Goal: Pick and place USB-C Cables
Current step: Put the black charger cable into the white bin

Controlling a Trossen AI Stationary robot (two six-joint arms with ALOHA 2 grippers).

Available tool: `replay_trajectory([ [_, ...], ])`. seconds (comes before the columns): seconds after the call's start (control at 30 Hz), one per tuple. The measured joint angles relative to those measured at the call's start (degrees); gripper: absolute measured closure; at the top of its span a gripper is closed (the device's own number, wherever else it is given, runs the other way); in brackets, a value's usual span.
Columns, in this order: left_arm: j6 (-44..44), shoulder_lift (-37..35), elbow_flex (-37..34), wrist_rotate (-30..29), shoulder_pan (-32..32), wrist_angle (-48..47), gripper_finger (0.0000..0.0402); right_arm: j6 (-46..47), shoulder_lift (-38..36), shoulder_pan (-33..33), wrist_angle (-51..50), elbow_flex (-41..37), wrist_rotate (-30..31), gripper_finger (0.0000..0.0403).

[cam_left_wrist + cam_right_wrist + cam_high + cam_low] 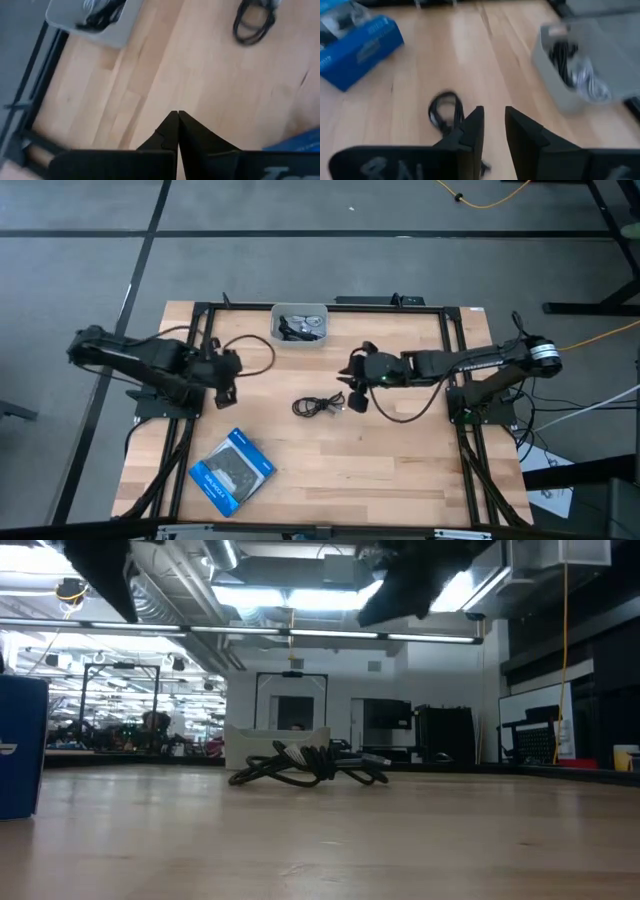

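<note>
Right hand (352, 388) hovered slightly parted, empty, at 3 o'clock of black coiled cable (318, 406) on wooden counter (400, 460). Left wrist view showed left hand (178, 116) pinched closed, empty.

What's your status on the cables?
Right gripper open above loose black cable. Left gripper shut, parked. Other cables in grey bin. Nothing blocking.

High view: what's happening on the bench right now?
The right pincer hangs open above a black cable lying loose mid-table and holds nothing. Other cables already sit in the grey bin at the table's back edge. The left pincer waits shut and empty near the left side. A blue packet lies untouched at the front.
</note>
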Motion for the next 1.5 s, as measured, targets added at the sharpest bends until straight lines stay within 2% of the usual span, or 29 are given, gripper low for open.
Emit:
replay_trajectory([
  [0.13,2.47,-9.83,-10.06,-0.56,-0.09,9.84,0.0401,-3.76,1.90,-0.02,5.25,0.02,-0.10,0.0321],
  [0.33,7.46,-22.84,-25.69,-0.38,-0.09,29.35,0.0401,-6.02,5.04,-0.02,7.96,0.02,-0.14,0.0321],
  [0.53,20.62,-32.15,-37.11,0.06,-0.07,50.13,0.0401,-6.13,8.27,-0.68,12.98,0.02,-0.27,0.0321],
  [0.63,25.76,-35.75,-41.93,2.82,-0.03,56.98,0.0401,-5.98,9.83,-1.42,14.91,0.02,-0.30,0.0321],
  [0.83,27.13,-43.21,-48.02,5.68,-0.03,60.31,0.0401,-5.93,12.39,-2.59,17.24,0.02,-0.53,0.0321],
  [1.0,28.65,-48.66,-50.87,7.93,-0.04,61.18,0.0401,-6.59,15.66,-3.99,20.76,0.10,-6.88,0.0321],
  [1.1,28.20,-51.19,-51.92,8.89,-0.03,61.12,0.0401,-10.69,18.01,-4.37,22.14,0.09,-7.70,0.0321],
  [1.23,28.20,-53.17,-53.11,9.47,-0.03,61.01,0.0401,-11.85,19.66,-4.37,25.70,0.07,-7.79,0.0321],
  [1.37,28.14,-54.18,-54.82,13.14,-0.07,61.59,0.0402,-11.84,19.92,-4.37,28.60,0.07,-7.79,0.0321],
  [1.5,30.67,-54.34,-55.01,14.72,-0.03,62.36,0.0402,-8.61,19.86,-4.48,28.86,0.07,-7.84,0.0321],
])
